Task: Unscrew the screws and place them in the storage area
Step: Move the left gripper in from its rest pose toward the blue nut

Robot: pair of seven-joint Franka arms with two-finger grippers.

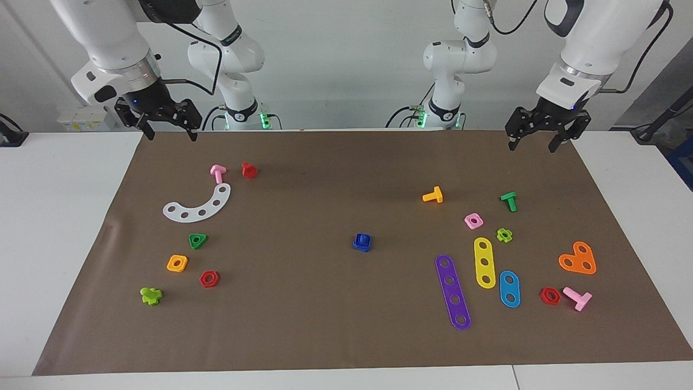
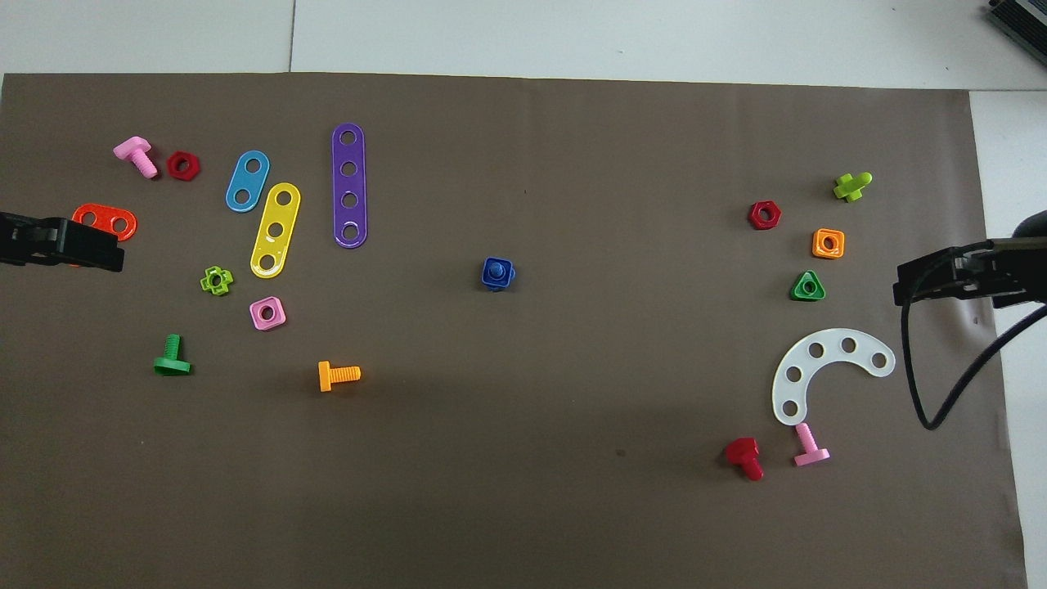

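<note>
The dark-blue bolt stands in the middle of the brown mat, screwed into a blue square nut; the overhead view shows the pair too. The storage area is the stretch of mat toward the right arm's end, around the white curved strip. My left gripper is open and empty, raised over the mat's edge at its own end. My right gripper is open and empty, raised over the mat's edge beside the storage area. The left arm is moving; the right arm waits.
Around the white strip lie a pink bolt, red bolt, green triangular nut, orange nut, red nut and lime bolt. Toward the left arm's end lie purple, yellow and blue strips and small parts.
</note>
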